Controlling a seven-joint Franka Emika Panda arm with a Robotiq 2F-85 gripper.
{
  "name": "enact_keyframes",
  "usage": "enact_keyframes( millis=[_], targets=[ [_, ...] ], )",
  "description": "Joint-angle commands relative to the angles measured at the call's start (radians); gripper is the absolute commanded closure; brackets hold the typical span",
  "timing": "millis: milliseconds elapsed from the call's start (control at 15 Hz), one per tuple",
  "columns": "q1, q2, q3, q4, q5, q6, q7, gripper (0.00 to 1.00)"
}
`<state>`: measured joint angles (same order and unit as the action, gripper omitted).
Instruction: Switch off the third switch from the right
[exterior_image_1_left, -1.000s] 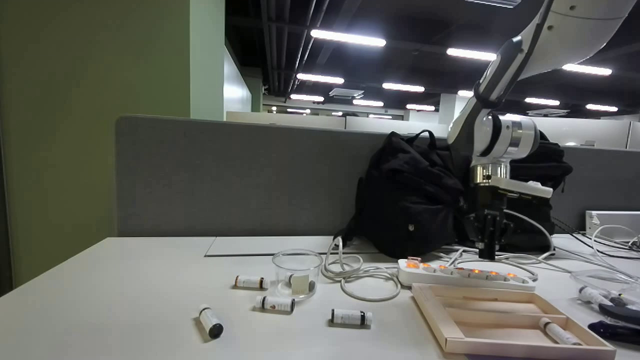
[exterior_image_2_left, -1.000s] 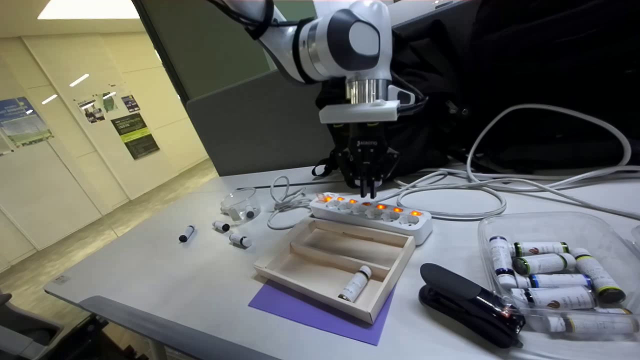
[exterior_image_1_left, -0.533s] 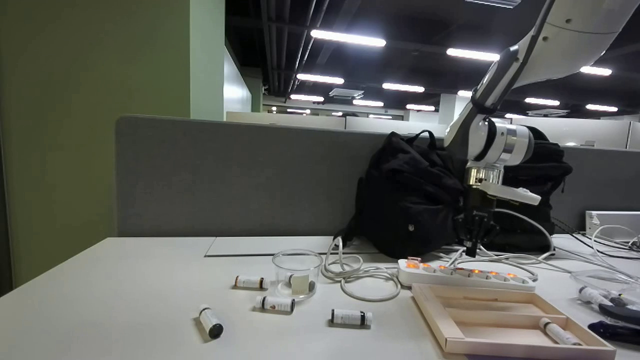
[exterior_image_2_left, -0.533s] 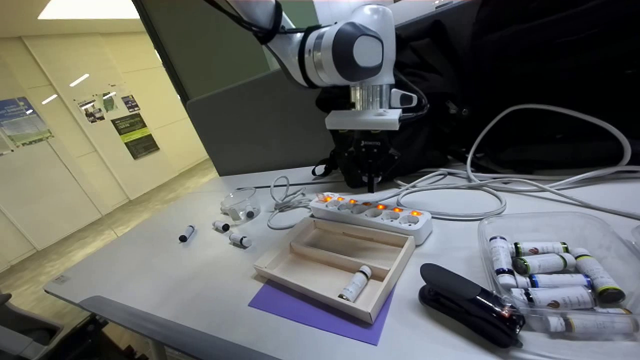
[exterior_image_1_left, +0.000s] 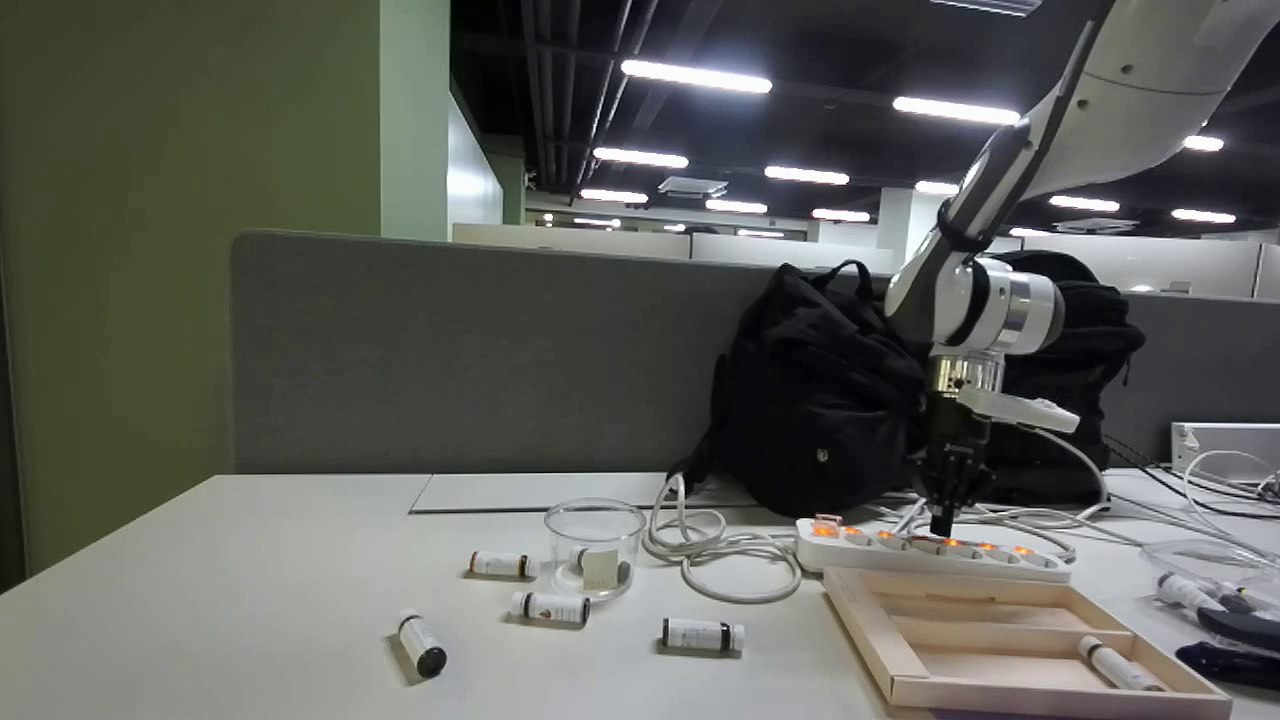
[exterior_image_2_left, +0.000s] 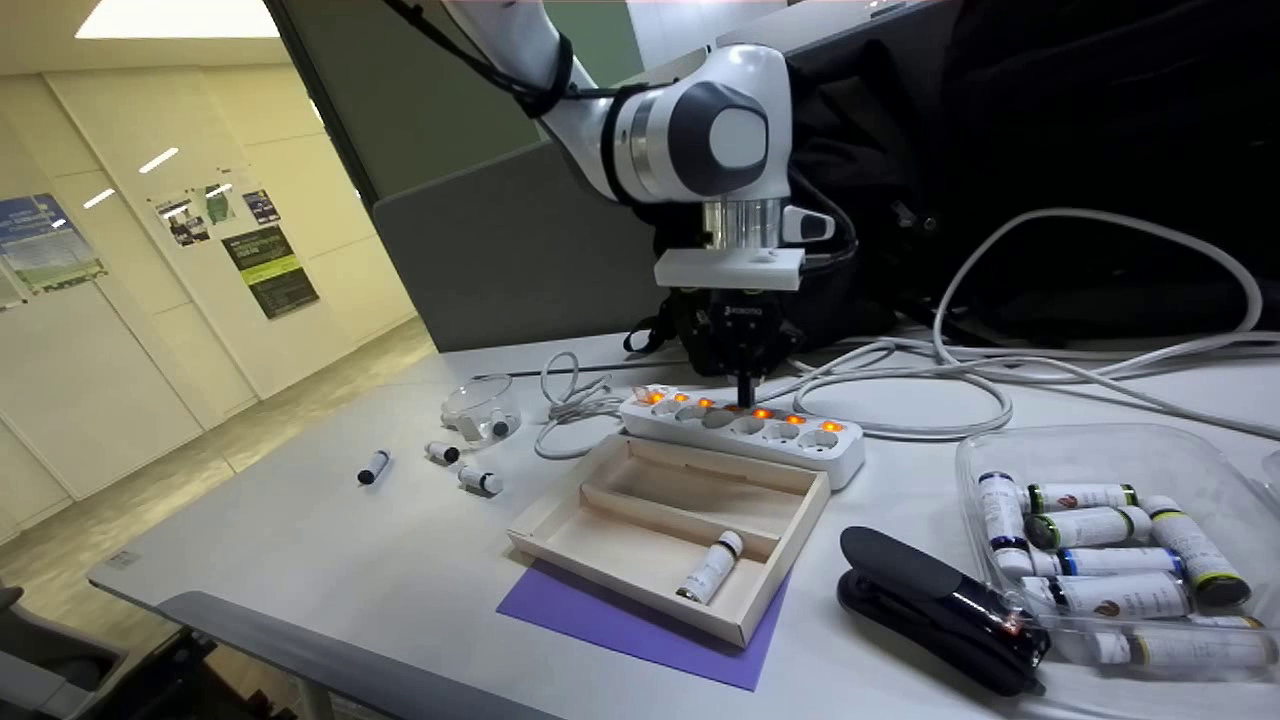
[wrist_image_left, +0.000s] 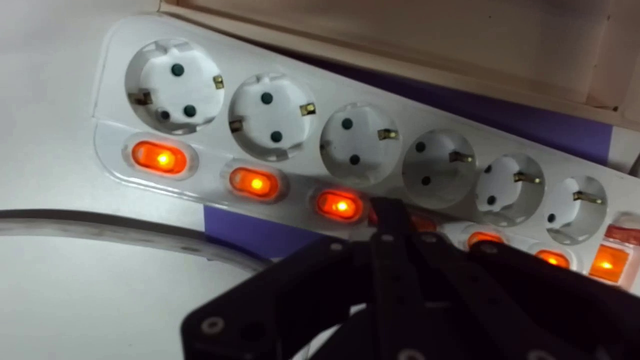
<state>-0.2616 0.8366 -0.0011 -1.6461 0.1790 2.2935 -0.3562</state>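
A white power strip (exterior_image_2_left: 745, 435) carries a row of rocker switches; it also shows in both other views (exterior_image_1_left: 930, 562) (wrist_image_left: 295, 85). The third switch from the right in the exterior views (exterior_image_2_left: 762, 413) glows orange; it is lit in the wrist view too (wrist_image_left: 340, 205). The switch beside it, fourth from that end, is dark red and unlit (wrist_image_left: 424, 223). My gripper (exterior_image_2_left: 746, 404) points down, fingertips together with nothing between them. In the wrist view the fingertips (wrist_image_left: 392, 205) cover part of the unlit switch, beside the lit third one. I cannot tell whether they touch.
A wooden tray (exterior_image_2_left: 655, 520) with a small bottle stands directly before the strip, on a purple sheet (exterior_image_2_left: 640, 630). A stapler (exterior_image_2_left: 935, 610) and clear bin of bottles (exterior_image_2_left: 1100, 440) stand right. White cables (exterior_image_2_left: 900, 430) and black backpacks (exterior_image_1_left: 820, 400) are behind.
My gripper has shifted left in an exterior view and then come down to the strip's top. Its fingers, slightly apart a second ago, are now together. The switch lights look the same.
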Motion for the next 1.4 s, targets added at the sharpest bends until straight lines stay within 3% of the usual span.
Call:
enact_keyframes(
  millis=[0, 800, 1333],
  targets=[
    [0.001, 0.009, -0.004, 0.009, -0.021, 0.038, 0.030, 1.00],
    [0.012, 0.005, -0.019, -0.009, -0.041, 0.034, 0.053, 1.00],
    [0.065, -0.005, -0.048, -0.101, -0.134, 0.078, 0.080, 1.00]
  ],
)
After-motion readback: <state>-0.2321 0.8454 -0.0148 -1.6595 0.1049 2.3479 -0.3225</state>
